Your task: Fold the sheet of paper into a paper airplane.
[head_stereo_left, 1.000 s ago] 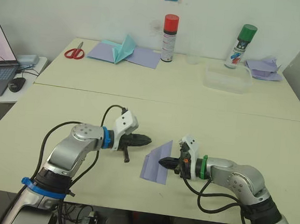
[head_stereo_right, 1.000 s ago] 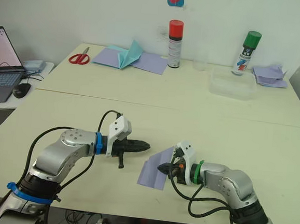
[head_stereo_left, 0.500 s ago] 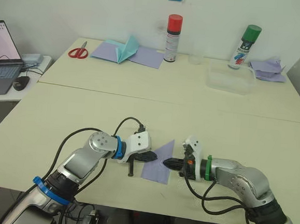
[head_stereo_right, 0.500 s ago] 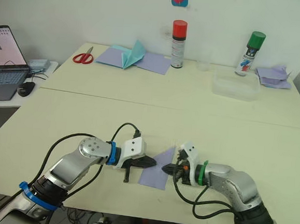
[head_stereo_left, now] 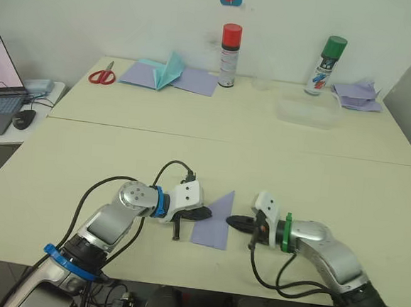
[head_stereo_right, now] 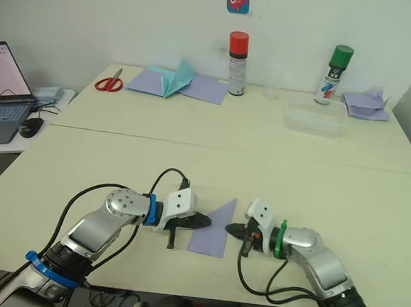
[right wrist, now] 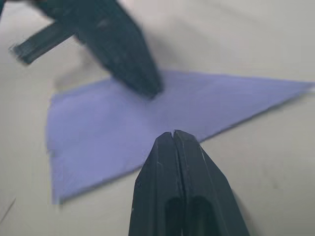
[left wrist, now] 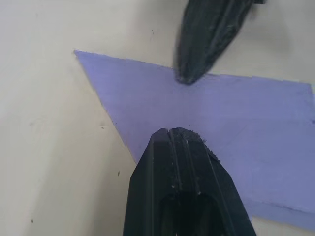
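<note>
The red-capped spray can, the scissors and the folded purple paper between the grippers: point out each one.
red-capped spray can (head_stereo_left: 229, 56), left eye view, on its body.
scissors (head_stereo_left: 101, 74), left eye view, on the red handles.
folded purple paper (head_stereo_left: 215, 223), left eye view, on its flat middle.

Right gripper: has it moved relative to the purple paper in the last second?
Yes. The right gripper, shut, has backed off the sheet of paper toward the robot's right; its tip now sits just off the paper's edge.

Pale cream table (head_stereo_left: 317, 180), seam running across it. Near edge: folded lavender-purple sheet of paper (head_stereo_left: 214, 222), lying flat. Far edge: red-handled scissors (head_stereo_left: 101, 73), flat lavender sheets (head_stereo_left: 197, 82) with a teal paper plane (head_stereo_left: 168, 69), red-capped spray can (head_stereo_left: 230, 46), green-capped spray can (head_stereo_left: 326, 55), clear plastic tray (head_stereo_left: 310, 113), crumpled lavender paper pile (head_stereo_left: 357, 94).
</note>
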